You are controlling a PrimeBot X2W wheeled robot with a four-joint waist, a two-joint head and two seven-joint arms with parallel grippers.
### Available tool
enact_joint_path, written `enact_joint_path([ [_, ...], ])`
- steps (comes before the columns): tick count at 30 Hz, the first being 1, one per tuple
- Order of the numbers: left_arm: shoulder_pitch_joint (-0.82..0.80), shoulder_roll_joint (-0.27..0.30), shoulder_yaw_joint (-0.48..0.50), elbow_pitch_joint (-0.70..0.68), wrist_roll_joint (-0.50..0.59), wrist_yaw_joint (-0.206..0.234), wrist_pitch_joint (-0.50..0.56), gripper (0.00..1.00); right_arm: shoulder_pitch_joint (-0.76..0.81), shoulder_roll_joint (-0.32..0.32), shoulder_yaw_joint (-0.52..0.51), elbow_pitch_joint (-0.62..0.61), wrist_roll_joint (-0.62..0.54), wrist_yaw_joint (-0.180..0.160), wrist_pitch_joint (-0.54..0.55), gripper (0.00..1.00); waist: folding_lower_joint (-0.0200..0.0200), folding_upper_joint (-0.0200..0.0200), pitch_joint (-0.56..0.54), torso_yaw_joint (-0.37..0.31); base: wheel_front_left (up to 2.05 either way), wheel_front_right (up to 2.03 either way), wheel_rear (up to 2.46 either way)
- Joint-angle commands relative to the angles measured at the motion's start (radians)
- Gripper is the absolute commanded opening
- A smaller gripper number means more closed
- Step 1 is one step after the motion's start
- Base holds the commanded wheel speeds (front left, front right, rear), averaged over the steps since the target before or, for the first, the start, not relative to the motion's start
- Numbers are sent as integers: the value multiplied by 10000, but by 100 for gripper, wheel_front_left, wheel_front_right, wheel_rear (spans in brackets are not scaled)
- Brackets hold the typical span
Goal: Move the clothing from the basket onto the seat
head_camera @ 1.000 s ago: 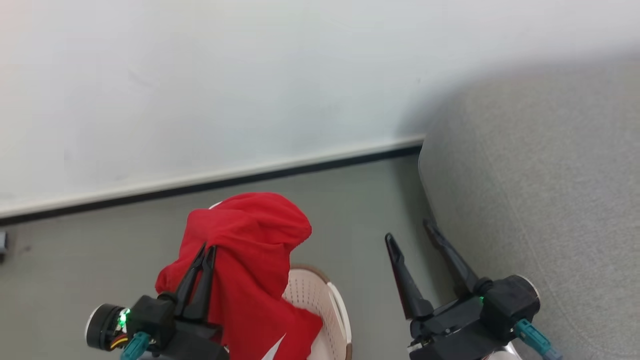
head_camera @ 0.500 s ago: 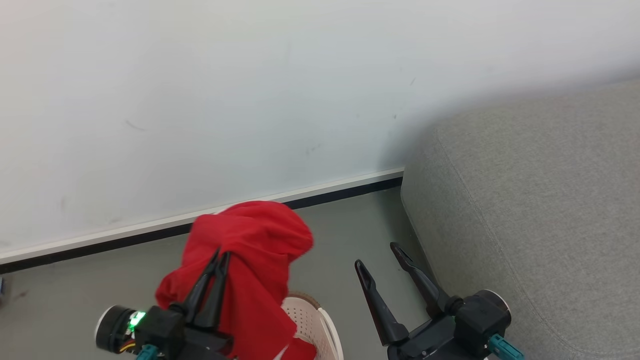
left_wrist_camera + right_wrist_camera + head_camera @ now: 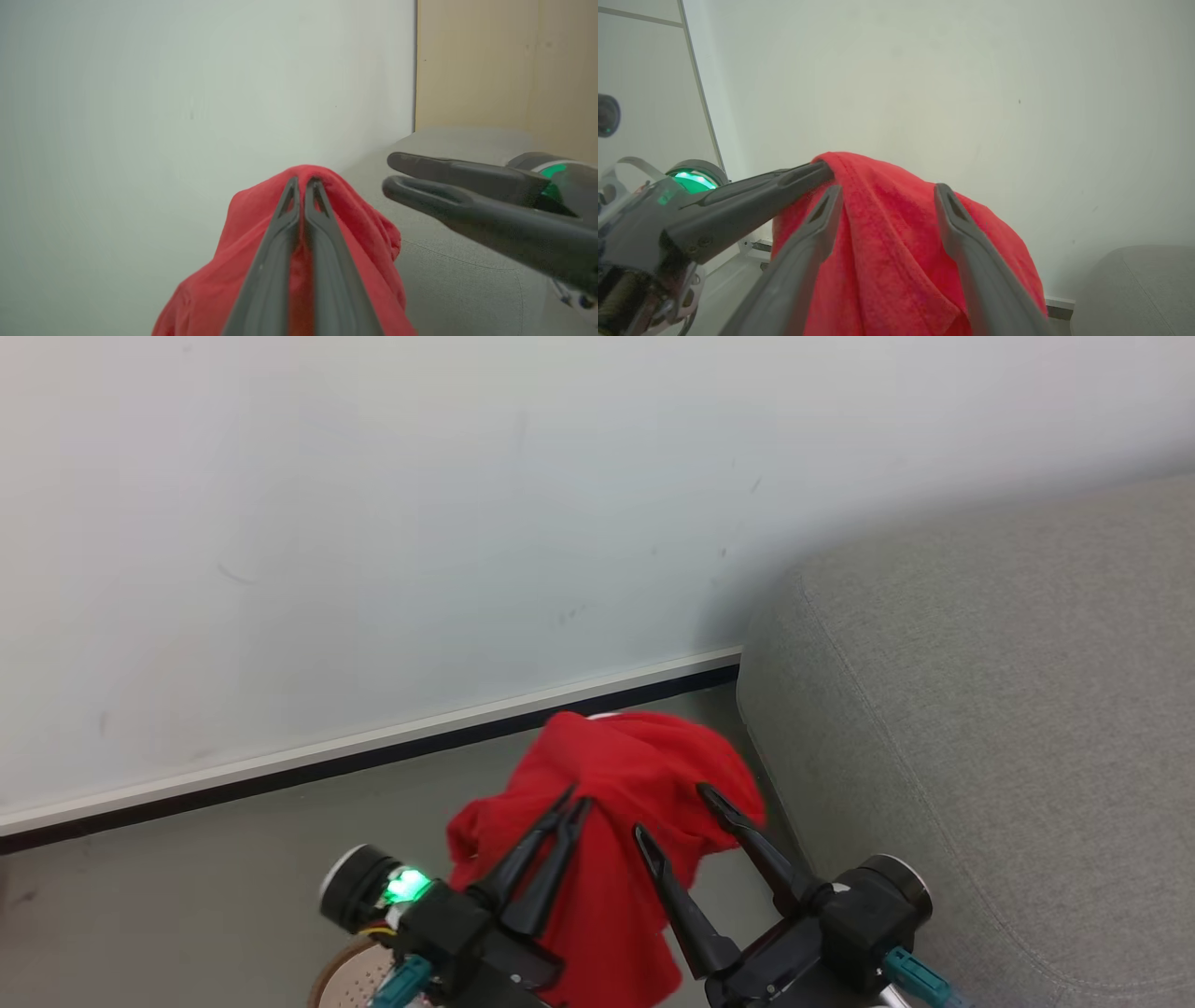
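Observation:
A piece of the red clothing [image 3: 621, 770] hangs bunched over my left gripper [image 3: 571, 801], which is shut on its top fold. In the left wrist view the closed fingers pinch the clothing [image 3: 359, 224] at their tips. My right gripper [image 3: 670, 810] stands open just to the right, its two fingers spread against the hanging cloth; in the right wrist view the clothing [image 3: 896, 242] lies between and behind them. The grey seat [image 3: 990, 709] rises just right of the cloth. A bit of the basket rim [image 3: 338, 973] peeks in at the bottom left edge.
A white wall with a white and black skirting board [image 3: 373, 751] runs behind, above grey floor [image 3: 187, 887]. The seat's rounded corner [image 3: 756, 681] lies next to the wall. A beige panel [image 3: 504, 60] stands beyond the seat in the left wrist view.
My left gripper has carried the red clothing to the right, away from the basket and up against the open right gripper near the seat. The head camera has also shifted.

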Motion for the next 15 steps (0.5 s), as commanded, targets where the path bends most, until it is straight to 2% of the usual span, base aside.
enact_joint_path([
  [1,-127,-33,-77,27,70,4,-55,0,-98,-58,57,46,21,8,-16,100,0,0,-18,-6,0,0,0],
  [7,-402,-251,-591,10,-3,28,-55,0,-209,-146,178,400,-81,8,-15,100,0,0,-95,-40,0,0,0],
  [9,-484,-273,-699,46,-47,17,-55,0,-254,-117,168,458,-86,8,-16,53,0,0,-90,-29,0,0,0],
  [12,-525,-303,-835,94,-71,17,-49,0,-280,-67,83,605,-101,8,-16,33,0,0,-65,-13,0,0,0],
  [13,-552,-310,-868,98,-66,26,-43,0,-292,-46,57,639,-113,6,-16,19,0,0,-53,-2,0,0,0],
  [14,-588,-316,-892,93,-73,25,-38,0,-302,-36,29,679,-146,6,-16,0,0,0,-42,13,0,0,0],
  [15,-616,-320,-923,87,-89,21,-34,0,-306,-26,-15,708,-176,6,-16,0,0,0,-34,31,0,0,0],
])
